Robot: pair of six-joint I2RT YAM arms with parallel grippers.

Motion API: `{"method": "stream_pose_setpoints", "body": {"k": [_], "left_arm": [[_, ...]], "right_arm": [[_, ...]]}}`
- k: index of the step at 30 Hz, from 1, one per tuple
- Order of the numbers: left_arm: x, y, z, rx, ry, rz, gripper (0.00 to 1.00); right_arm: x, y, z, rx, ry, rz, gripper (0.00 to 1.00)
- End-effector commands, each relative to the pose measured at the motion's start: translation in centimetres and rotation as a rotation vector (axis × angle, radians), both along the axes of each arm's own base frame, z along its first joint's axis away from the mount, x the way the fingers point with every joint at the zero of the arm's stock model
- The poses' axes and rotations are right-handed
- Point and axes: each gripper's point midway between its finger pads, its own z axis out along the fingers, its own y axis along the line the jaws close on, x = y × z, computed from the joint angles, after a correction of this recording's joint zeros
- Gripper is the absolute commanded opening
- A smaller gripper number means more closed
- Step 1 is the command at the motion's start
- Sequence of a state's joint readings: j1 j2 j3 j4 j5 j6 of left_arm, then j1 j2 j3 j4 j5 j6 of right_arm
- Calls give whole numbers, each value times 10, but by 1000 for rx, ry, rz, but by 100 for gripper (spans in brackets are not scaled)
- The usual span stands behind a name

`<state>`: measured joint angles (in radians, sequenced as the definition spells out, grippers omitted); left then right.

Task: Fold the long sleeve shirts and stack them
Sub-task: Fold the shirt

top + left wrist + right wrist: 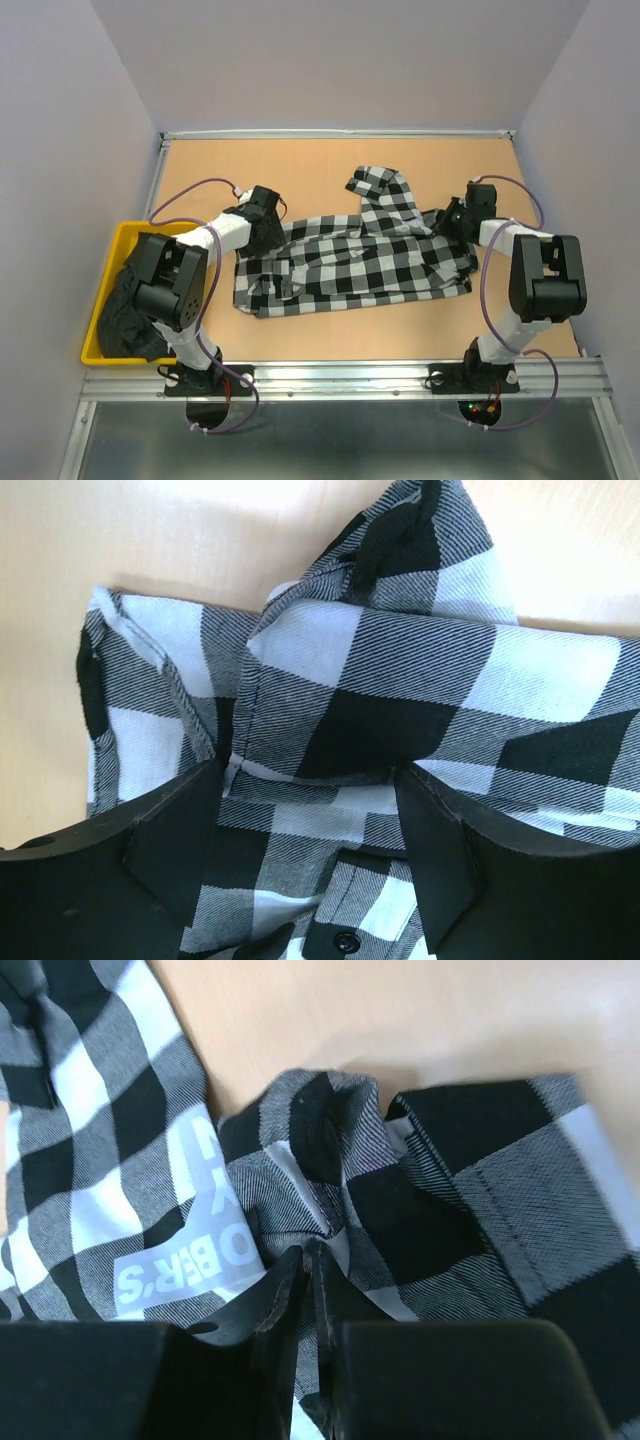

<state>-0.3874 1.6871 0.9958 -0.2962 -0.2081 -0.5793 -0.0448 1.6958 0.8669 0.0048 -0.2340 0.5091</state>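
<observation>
The black-and-white check shirt lies crumpled across the middle of the table, one sleeve reaching back. My left gripper sits low on its left edge. In the left wrist view the gripper is open, its jaws wide apart with check cloth and a button placket between them. My right gripper is at the shirt's right edge. In the right wrist view it is shut, pinching a fold of the check cloth beside the white lettering. The plain black shirt lies bunched in a bin.
A yellow bin stands at the left edge of the table, beside the left arm. Light walls enclose the table on the left, back and right. A metal rail runs along the near edge under the arm bases.
</observation>
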Motion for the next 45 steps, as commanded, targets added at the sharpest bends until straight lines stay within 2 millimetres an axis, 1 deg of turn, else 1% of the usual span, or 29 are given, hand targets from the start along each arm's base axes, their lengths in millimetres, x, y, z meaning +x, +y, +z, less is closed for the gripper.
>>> {"method": "stream_pose_setpoints", "body": {"k": [1, 2, 4, 6, 8, 9, 10, 11, 12, 13, 14, 16, 17, 18, 19, 21, 22, 23, 25, 27, 28, 30, 31, 33, 38, 40, 43, 44, 45], "left_arm": [[-2, 5, 21, 14, -33, 13, 80], [-1, 5, 25, 15, -36, 9, 80], [5, 3, 35, -1, -62, 6, 81], [9, 5, 46, -8, -85, 10, 81], [16, 4, 60, -21, -117, 8, 81], [18, 4, 63, -19, -121, -2, 82], [22, 2, 71, -28, -138, -5, 81], [27, 0, 78, -33, -154, -15, 82], [27, -2, 78, -40, -153, -19, 82], [29, -3, 79, -44, -156, -29, 82], [32, -7, 81, -54, -161, -40, 82], [38, -10, 84, -59, -168, -48, 82], [39, -11, 80, -53, -156, -54, 82], [41, -11, 79, -51, -154, -57, 82], [44, -12, 81, -50, -160, -58, 82], [49, -12, 73, -34, -152, -63, 82], [53, -13, 74, -30, -157, -65, 82], [55, -12, 66, -14, -139, -65, 82], [63, -12, 66, 0, -144, -69, 82], [70, -10, 58, 24, -133, -66, 82], [77, -12, 61, 25, -144, -68, 82], [82, -11, 53, 41, -128, -67, 82], [86, -12, 54, 43, -131, -65, 82], [90, -11, 47, 54, -122, -60, 82], [93, -9, 34, 49, -98, -49, 82], [92, -8, 30, 49, -90, -48, 82], [91, -5, 26, 50, -82, -40, 82], [91, -2, 23, 47, -75, -35, 82], [91, -1, 23, 45, -75, -30, 82]], "right_arm": [[10, -19, 35, -79, -103, -47, 15], [13, -22, 46, -102, -134, -44, 15], [11, -26, 54, -130, -131, -46, 11], [14, -35, 69, -186, -156, -59, 11], [13, -36, 77, -218, -166, -28, 14], [14, -29, 85, -204, -188, 10, 17], [14, -25, 94, -208, -213, 42, 25], [14, -16, 103, -194, -239, 84, 29], [13, -9, 104, -196, -246, 122, 34], [15, -1, 110, -203, -267, 157, 38], [13, 16, 115, -234, -291, 236, 46], [15, 36, 122, -283, -320, 317, 54], [14, 53, 119, -323, -328, 390, 60], [15, 60, 117, -340, -328, 417, 63], [15, 66, 111, -350, -312, 447, 64], [20, 84, 104, -364, -300, 504, 65], [22, 90, 102, -372, -298, 527, 65], [23, 104, 106, -390, -320, 570, 66], [26, 114, 94, -403, -297, 596, 66], [32, 121, 94, -438, -315, 641, 65], [33, 122, 85, -446, -296, 653, 65], [36, 123, 83, -466, -293, 663, 65], [36, 123, 76, -474, -276, 668, 65], [37, 120, 69, -494, -261, 671, 65], [28, 112, 42, -524, -190, 691, 61], [23, 110, 36, -528, -173, 696, 59], [17, 105, 31, -543, -157, 701, 49], [15, 104, 30, -549, -152, 703, 41], [14, 102, 33, -557, -157, 697, 36]]}}
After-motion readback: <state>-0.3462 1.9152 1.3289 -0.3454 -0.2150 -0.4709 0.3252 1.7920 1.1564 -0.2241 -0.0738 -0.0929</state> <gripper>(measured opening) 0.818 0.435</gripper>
